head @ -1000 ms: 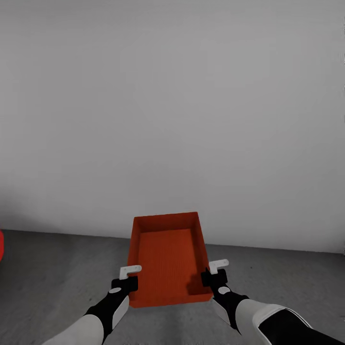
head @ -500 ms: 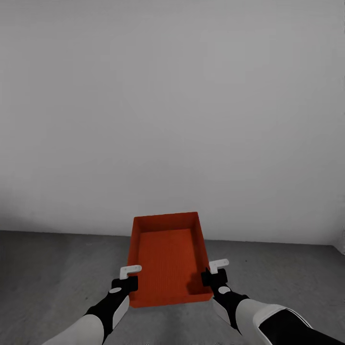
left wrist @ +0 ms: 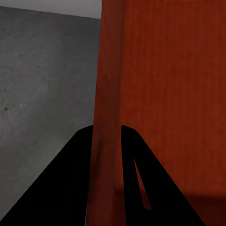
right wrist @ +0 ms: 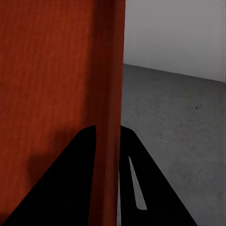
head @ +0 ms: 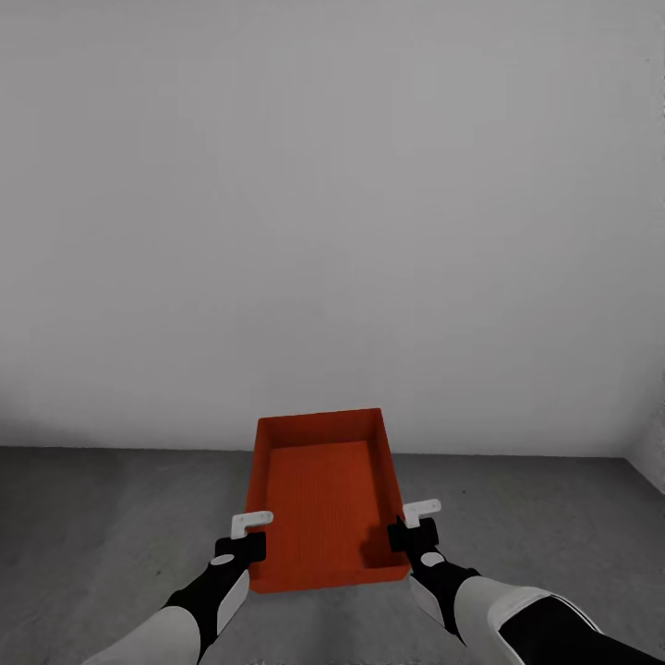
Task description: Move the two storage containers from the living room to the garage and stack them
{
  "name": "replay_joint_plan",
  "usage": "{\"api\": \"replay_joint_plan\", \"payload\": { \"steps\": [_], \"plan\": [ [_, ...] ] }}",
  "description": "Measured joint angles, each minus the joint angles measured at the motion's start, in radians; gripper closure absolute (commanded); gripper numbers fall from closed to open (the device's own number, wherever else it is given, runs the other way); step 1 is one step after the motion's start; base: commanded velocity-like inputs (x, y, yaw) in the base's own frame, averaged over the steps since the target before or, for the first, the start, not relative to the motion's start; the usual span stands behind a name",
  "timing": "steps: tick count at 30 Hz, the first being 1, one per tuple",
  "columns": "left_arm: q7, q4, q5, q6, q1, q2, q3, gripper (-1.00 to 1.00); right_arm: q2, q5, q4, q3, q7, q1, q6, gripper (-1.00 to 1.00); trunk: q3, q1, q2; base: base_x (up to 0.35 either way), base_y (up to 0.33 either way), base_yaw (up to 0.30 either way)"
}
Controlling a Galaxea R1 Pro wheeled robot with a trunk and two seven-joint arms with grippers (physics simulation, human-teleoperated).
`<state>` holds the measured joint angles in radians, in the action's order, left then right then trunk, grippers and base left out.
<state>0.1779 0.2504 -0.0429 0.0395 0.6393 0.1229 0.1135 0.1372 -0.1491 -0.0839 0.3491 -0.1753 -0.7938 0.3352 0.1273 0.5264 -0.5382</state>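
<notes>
the storage container (head: 325, 499) hangs above the grey floor (head: 102, 517) before a white wall (head: 332, 203), the left gripper (left wrist: 107, 136) and right gripper (right wrist: 107, 134) each closed on a side wall between its fingers, a pinch the head view partly hides.
</notes>
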Motion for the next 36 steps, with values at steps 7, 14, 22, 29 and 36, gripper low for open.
{"api": "replay_joint_plan", "payload": {
  "steps": [7, 14, 22, 29, 36],
  "plan": [
    [0.0, 0.0, 0.0, 0.0, 0.0, 0.0, 0.001, 1.0, 0.0, 0.001, 0.001, 0.0, 0.0, -0.001, -0.001, 1.0, 0.011, 0.0, 0.0, 0.0, 0.0, -0.091],
    [0.0, 0.0, 0.0, 0.0, 0.0, 0.0, 0.001, 1.0, 0.0, 0.001, 0.001, 0.0, 0.0, -0.001, -0.002, 1.0, 0.023, 0.0, 0.0, 0.0, 0.0, -0.091],
    [0.0, 0.0, 0.0, 0.0, 0.001, 0.0, 0.001, 1.0, 0.0, 0.0, 0.001, 0.0, 0.0, -0.001, -0.001, 1.0, 0.036, 0.0, 0.0, 0.0, 0.0, -0.091],
    [0.0, 0.0, 0.0, 0.0, 0.001, 0.0, 0.0, 1.0, 0.0, -0.001, 0.001, 0.001, 0.0, 0.0, -0.001, 1.0, 0.047, 0.0, 0.0, 0.0, 0.0, -0.089],
    [0.0, 0.001, 0.0, 0.0, 0.0, 0.0, 0.001, 1.0, 0.0, 0.0, 0.002, 0.001, 0.0, -0.001, -0.001, 1.0, 0.059, 0.0, 0.0, 0.0, 0.0, -0.079]
  ]
}}
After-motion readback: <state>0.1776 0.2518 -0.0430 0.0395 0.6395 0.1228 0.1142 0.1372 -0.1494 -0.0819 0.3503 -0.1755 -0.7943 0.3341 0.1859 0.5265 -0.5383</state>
